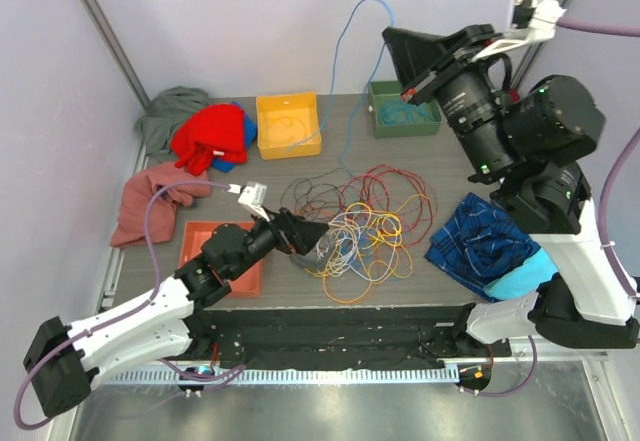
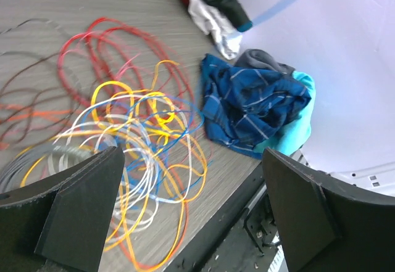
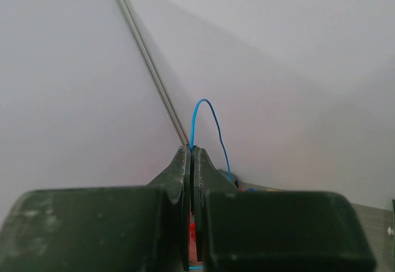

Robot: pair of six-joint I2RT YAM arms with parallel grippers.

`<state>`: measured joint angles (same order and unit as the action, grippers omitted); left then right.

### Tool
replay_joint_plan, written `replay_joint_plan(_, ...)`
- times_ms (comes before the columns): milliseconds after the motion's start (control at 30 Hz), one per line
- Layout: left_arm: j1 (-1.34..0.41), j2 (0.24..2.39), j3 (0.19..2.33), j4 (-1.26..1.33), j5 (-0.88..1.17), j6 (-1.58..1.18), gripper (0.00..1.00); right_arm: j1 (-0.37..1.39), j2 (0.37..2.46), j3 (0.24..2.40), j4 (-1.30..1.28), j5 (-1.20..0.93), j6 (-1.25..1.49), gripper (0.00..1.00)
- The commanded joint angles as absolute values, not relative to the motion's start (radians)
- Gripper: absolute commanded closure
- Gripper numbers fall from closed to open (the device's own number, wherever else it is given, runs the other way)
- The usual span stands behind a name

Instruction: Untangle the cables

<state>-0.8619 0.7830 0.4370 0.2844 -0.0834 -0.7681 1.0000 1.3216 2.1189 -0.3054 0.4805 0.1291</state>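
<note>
Left pincer (image 2: 192, 161) spread wide over cables (image 1: 365, 223), right pincer (image 3: 191, 161) clamping blue cable (image 3: 208, 110) (held high), blue cloth (image 1: 480, 243) beside

The top view looks down from above and behind the arms onto the whole table (image 1: 450, 161); the left wrist view sits low and close over the cables (image 2: 142, 142), facing across them to the blue cloth (image 2: 253, 108), both also in the top view's middle and right; the right wrist view, raised high, faces the wall (image 3: 278, 50) along the right pincer (image 3: 191, 155); its blue cable (image 3: 202, 102) also shows in the top view's upper middle.
</note>
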Motion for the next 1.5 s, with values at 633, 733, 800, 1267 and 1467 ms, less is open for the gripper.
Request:
replay_joint_plan(633,-0.928,1.363,0.675,0.772,-0.169,-0.601,0.02,1.002,1.195,2.022,-0.270,0.437,0.173,0.99)
replay_joint_plan(733,-0.928,1.411,0.690,0.790,-0.172,-0.606,0.04,1.002,1.175,2.026,-0.276,0.442,0.167,0.99)
replay_joint_plan(800,-0.925,1.433,0.703,0.811,-0.169,-0.610,0.07,1.000,1.161,2.026,-0.278,0.445,0.166,0.99)
replay_joint_plan(1267,-0.917,1.477,0.787,0.798,-0.078,-0.627,1.00,1.002,1.088,1.965,-0.293,0.477,0.158,0.99)
replay_joint_plan(1467,-0.850,1.276,1.018,0.250,-0.068,-0.543,1.00,1.000,1.000,1.809,-0.279,0.495,0.170,0.73)
